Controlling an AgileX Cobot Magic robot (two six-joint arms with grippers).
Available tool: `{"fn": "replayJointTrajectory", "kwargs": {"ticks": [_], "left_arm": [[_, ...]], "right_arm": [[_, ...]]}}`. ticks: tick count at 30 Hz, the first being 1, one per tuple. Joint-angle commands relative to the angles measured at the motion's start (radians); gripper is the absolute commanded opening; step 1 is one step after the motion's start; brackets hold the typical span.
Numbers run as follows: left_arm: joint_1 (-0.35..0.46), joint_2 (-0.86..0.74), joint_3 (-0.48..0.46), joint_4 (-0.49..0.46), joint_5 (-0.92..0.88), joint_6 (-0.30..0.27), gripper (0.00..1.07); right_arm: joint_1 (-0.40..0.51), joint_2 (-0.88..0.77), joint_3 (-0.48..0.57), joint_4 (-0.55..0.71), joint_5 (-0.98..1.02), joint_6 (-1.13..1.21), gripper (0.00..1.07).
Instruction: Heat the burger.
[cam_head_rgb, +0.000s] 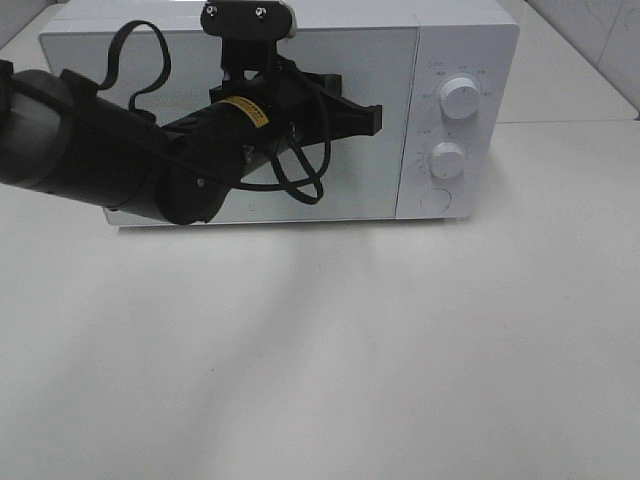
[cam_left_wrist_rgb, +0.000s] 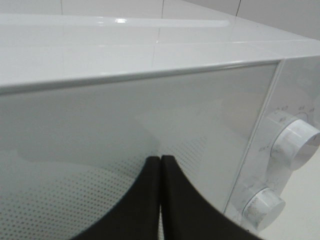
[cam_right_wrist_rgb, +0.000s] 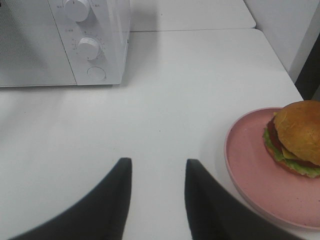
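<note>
The burger (cam_right_wrist_rgb: 297, 135), with a golden-brown bun, dark patty and green and yellow fillings, lies on a pink plate (cam_right_wrist_rgb: 250, 165) in the right wrist view only. My right gripper (cam_right_wrist_rgb: 156, 162) hovers open over bare table beside the plate, nothing between its fingers. The white microwave (cam_head_rgb: 450, 50) stands at the back of the table with its door (cam_head_rgb: 360, 190) closed. My left gripper (cam_head_rgb: 375, 120) is shut and empty, its tips (cam_left_wrist_rgb: 161, 158) close to the door's glass near its right edge. The exterior high view shows neither the burger nor the right arm.
Two round knobs (cam_head_rgb: 459, 96) (cam_head_rgb: 447, 158) and a round button (cam_head_rgb: 436, 200) sit on the microwave's right panel. The bulky left arm (cam_head_rgb: 90, 150) stretches across the door front. The table's right edge (cam_right_wrist_rgb: 292, 75) runs close behind the plate.
</note>
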Motion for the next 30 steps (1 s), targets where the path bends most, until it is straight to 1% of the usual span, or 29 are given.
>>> {"fn": "replayJointTrajectory", "kwargs": {"ticks": [1, 2, 5, 7, 9, 10, 11, 12, 14, 15, 16, 17, 18, 19, 21, 22, 23, 24, 25, 26, 27, 28, 29, 30], "left_arm": [[0.017, -0.024, -0.023, -0.097, 0.035, 0.009, 0.0], [0.01, -0.038, -0.023, -0.095, 0.084, 0.001, 0.0], [0.009, -0.047, -0.023, -0.096, 0.103, 0.0, 0.0], [0.009, -0.078, -0.023, -0.089, 0.183, 0.001, 0.0], [0.009, -0.086, -0.023, -0.086, 0.202, 0.004, 0.0], [0.001, -0.106, -0.023, -0.079, 0.23, 0.017, 0.0], [0.001, -0.106, -0.023, -0.079, 0.23, 0.017, 0.0], [-0.008, -0.125, -0.023, -0.074, 0.257, 0.039, 0.0], [-0.016, -0.137, -0.023, -0.072, 0.27, 0.05, 0.0], [-0.032, -0.158, -0.023, -0.069, 0.299, 0.078, 0.03], [-0.032, -0.158, -0.023, -0.069, 0.299, 0.078, 0.03], [-0.04, -0.169, -0.023, -0.067, 0.317, 0.093, 0.05], [-0.054, -0.191, -0.023, -0.067, 0.352, 0.1, 0.1], [-0.054, -0.191, -0.023, -0.067, 0.352, 0.1, 0.1], [-0.072, -0.224, -0.023, -0.067, 0.423, 0.115, 0.21], [-0.072, -0.224, -0.023, -0.067, 0.423, 0.115, 0.21], [-0.083, -0.249, -0.023, -0.067, 0.487, 0.129, 0.3], [-0.083, -0.249, -0.023, -0.067, 0.487, 0.129, 0.3], [-0.095, -0.276, -0.023, -0.067, 0.55, 0.144, 0.44], [-0.102, -0.291, -0.023, -0.066, 0.587, 0.146, 0.53], [-0.102, -0.291, -0.023, -0.066, 0.587, 0.146, 0.53], [-0.109, -0.324, -0.023, -0.064, 0.661, 0.146, 0.75], [-0.111, -0.342, -0.023, -0.064, 0.705, 0.146, 0.86], [-0.111, -0.342, -0.023, -0.064, 0.705, 0.146, 0.86]], "right_arm": [[-0.003, -0.029, 0.001, 0.0, -0.007, -0.001, 0.38], [-0.003, -0.029, 0.001, 0.0, -0.007, -0.001, 0.38], [-0.003, -0.029, 0.001, 0.0, -0.007, -0.001, 0.38], [-0.003, -0.029, 0.001, 0.0, -0.007, -0.001, 0.38], [-0.003, -0.029, 0.001, 0.0, -0.007, -0.001, 0.38], [-0.003, -0.029, 0.001, 0.0, -0.007, -0.001, 0.38], [-0.003, -0.029, 0.001, 0.0, -0.007, -0.001, 0.38], [-0.003, -0.029, 0.001, 0.0, -0.007, -0.001, 0.38], [-0.003, -0.029, 0.001, 0.0, -0.007, -0.001, 0.38], [-0.003, -0.029, 0.001, 0.0, -0.007, -0.001, 0.38], [-0.003, -0.029, 0.001, 0.0, -0.007, -0.001, 0.38], [-0.003, -0.029, 0.001, 0.0, -0.007, -0.001, 0.38], [-0.003, -0.029, 0.001, 0.0, -0.007, -0.001, 0.38], [-0.003, -0.029, 0.001, 0.0, -0.007, -0.001, 0.38], [-0.003, -0.029, 0.001, 0.0, -0.007, -0.001, 0.38], [-0.003, -0.029, 0.001, 0.0, -0.007, -0.001, 0.38], [-0.003, -0.029, 0.001, 0.0, -0.007, -0.001, 0.38], [-0.003, -0.029, 0.001, 0.0, -0.007, -0.001, 0.38], [-0.003, -0.029, 0.001, 0.0, -0.007, -0.001, 0.38], [-0.003, -0.029, 0.001, 0.0, -0.007, -0.001, 0.38], [-0.003, -0.029, 0.001, 0.0, -0.007, -0.001, 0.38], [-0.003, -0.029, 0.001, 0.0, -0.007, -0.001, 0.38], [-0.003, -0.029, 0.001, 0.0, -0.007, -0.001, 0.38], [-0.003, -0.029, 0.001, 0.0, -0.007, -0.001, 0.38]]}}
